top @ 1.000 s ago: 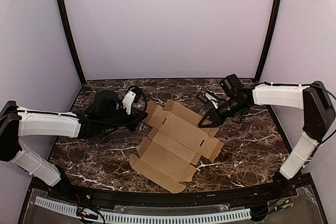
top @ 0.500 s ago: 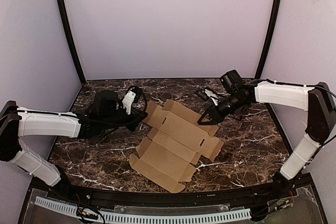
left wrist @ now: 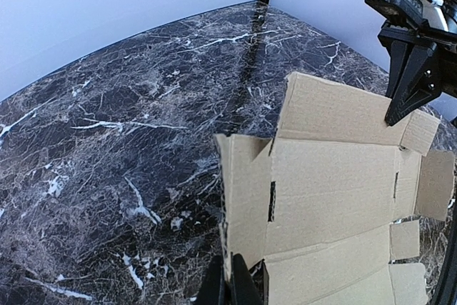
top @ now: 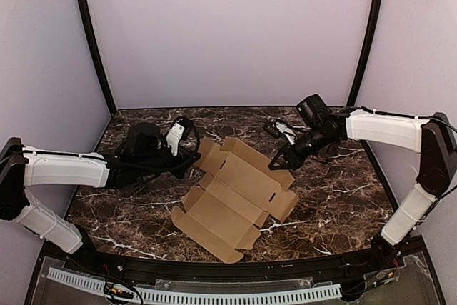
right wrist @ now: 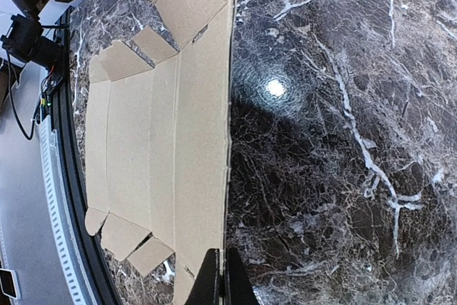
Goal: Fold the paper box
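The paper box [top: 232, 198] is a flat brown cardboard die-cut sheet with flaps, lying unfolded on the marble table. My left gripper [top: 193, 161] is shut on the sheet's left flap; in the left wrist view [left wrist: 228, 287] its fingertips pinch the flap's edge [left wrist: 246, 198]. My right gripper [top: 275, 164] is shut on the sheet's far right edge; in the right wrist view [right wrist: 221, 283] the fingertips pinch that long edge [right wrist: 200, 141]. The sheet's far edges are lifted a little; its near part rests on the table.
The dark marble table [top: 335, 198] is bounded by a black rail [top: 235, 266] at the near edge. Plain walls with black corner posts [top: 365, 41] stand behind and at the sides. The right arm shows in the left wrist view [left wrist: 414, 48].
The sheet has shifted slightly left and toward the near edge. My right gripper has closed on the edge it holds. The left gripper has stayed in place.
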`<move>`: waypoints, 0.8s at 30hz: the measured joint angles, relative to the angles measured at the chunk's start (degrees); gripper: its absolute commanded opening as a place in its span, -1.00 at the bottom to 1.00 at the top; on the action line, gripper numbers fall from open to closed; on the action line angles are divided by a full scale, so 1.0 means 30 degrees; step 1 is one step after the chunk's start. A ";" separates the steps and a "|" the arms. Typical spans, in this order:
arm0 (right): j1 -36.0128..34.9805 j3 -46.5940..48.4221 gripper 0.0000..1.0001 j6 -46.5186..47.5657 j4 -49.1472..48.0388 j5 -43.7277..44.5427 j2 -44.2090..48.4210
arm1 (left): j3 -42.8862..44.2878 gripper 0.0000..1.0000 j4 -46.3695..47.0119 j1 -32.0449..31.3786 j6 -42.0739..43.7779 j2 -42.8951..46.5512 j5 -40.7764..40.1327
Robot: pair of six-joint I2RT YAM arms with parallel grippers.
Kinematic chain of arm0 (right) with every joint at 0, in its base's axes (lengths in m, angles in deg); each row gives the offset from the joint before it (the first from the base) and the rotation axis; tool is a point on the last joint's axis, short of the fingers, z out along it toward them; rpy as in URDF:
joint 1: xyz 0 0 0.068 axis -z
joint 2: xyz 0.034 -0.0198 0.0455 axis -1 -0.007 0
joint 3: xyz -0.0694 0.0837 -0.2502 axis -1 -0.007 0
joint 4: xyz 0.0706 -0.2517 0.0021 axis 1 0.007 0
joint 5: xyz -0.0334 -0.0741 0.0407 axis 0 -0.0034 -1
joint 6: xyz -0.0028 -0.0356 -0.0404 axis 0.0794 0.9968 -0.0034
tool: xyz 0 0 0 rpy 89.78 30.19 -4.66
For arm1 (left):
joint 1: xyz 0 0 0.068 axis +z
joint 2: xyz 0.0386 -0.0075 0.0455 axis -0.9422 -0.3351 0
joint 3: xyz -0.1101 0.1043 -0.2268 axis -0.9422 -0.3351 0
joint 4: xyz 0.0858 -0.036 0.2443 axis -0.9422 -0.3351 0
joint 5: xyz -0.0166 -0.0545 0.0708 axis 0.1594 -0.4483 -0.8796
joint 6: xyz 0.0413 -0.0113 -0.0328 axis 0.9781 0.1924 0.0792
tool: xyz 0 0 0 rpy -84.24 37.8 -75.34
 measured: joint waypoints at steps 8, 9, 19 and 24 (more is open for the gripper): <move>-0.0459 0.0270 -1.00 0.0015 0.0189 0.1311 0.0007 | 0.0000 -0.73 -0.0488 0.0000 -0.0160 0.0146 -0.0517; -0.0539 0.0350 -1.00 0.0015 0.0284 0.1574 0.0029 | 0.0000 -0.63 -0.0627 0.0000 -0.0255 0.0248 -0.0648; -0.2448 0.0758 -1.00 0.0306 0.0546 0.5034 0.0925 | 0.0022 -0.26 -0.2069 0.0000 -0.1049 0.1872 -0.1596; -0.3956 0.0758 -1.00 0.0729 0.0503 0.7504 0.1144 | 0.1078 -0.45 -0.3308 0.0000 -0.1413 0.2091 -0.0918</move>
